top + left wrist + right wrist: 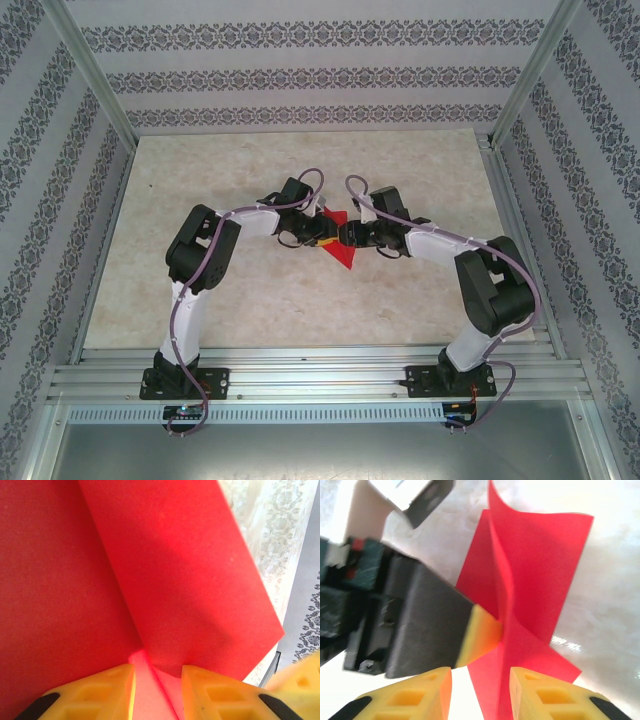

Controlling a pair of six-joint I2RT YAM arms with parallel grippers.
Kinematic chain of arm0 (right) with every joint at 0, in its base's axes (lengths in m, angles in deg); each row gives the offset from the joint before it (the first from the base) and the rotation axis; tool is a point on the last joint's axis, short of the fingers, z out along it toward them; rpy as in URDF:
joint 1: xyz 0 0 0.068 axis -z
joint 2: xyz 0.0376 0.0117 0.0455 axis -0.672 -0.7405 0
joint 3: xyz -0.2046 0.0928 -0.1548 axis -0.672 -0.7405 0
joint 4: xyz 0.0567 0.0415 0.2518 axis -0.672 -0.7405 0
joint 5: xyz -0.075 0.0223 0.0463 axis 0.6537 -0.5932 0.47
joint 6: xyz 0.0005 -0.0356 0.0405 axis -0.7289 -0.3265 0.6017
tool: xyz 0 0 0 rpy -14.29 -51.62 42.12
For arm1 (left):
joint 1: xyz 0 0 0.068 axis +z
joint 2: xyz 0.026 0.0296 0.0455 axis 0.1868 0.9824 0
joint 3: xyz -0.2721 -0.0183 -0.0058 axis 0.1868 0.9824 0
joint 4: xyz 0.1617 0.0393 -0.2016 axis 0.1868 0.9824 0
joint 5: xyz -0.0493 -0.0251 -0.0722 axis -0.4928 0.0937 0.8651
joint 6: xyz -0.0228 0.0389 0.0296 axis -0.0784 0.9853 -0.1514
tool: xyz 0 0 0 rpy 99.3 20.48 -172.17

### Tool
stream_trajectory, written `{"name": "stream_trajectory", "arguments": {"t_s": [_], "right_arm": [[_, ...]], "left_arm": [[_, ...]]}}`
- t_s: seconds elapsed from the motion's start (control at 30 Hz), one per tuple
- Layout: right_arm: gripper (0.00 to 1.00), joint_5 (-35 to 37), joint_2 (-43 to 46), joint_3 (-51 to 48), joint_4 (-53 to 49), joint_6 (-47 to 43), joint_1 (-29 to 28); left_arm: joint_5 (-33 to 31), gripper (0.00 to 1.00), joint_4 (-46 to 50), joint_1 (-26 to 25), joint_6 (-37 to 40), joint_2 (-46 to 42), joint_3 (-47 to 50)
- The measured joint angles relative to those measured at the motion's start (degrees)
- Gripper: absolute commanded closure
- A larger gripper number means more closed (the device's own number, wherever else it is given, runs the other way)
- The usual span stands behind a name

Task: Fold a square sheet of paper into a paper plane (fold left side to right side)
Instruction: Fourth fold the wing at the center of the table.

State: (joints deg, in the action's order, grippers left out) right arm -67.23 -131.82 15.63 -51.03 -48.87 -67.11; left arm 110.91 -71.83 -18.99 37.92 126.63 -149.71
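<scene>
Here, red paper (535, 580), maybe touching left gripper (158, 682).

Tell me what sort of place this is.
Most likely a purpose-built robot test cell: the black-and-white left arm and right arm are bolted to a silver aluminium rail at the edge of a beige marble-look tabletop, boxed in by metal frame posts and grey patterned wallpaper panels.

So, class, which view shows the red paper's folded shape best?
Right wrist: the paper stands creased with most of its outline visible. Left wrist is so close its edges run off frame; the top view gives a small, partly covered wedge.
</scene>
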Motion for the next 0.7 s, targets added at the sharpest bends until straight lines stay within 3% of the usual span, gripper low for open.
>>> {"name": "stream_trajectory", "arguments": {"t_s": [0.3,0.7], "right_arm": [[0.60,13.70,-0.33,-1.18,-3.89,-2.38,-7.63],[0.65,17.84,-3.69,-1.16,-6.21,-2.80,-8.46]], "left_arm": [[0.00,0.68,0.00,0.00,0.00,0.00,0.00],[0.00,0.68,0.00,0.00,0.02,0.00,0.00]]}}
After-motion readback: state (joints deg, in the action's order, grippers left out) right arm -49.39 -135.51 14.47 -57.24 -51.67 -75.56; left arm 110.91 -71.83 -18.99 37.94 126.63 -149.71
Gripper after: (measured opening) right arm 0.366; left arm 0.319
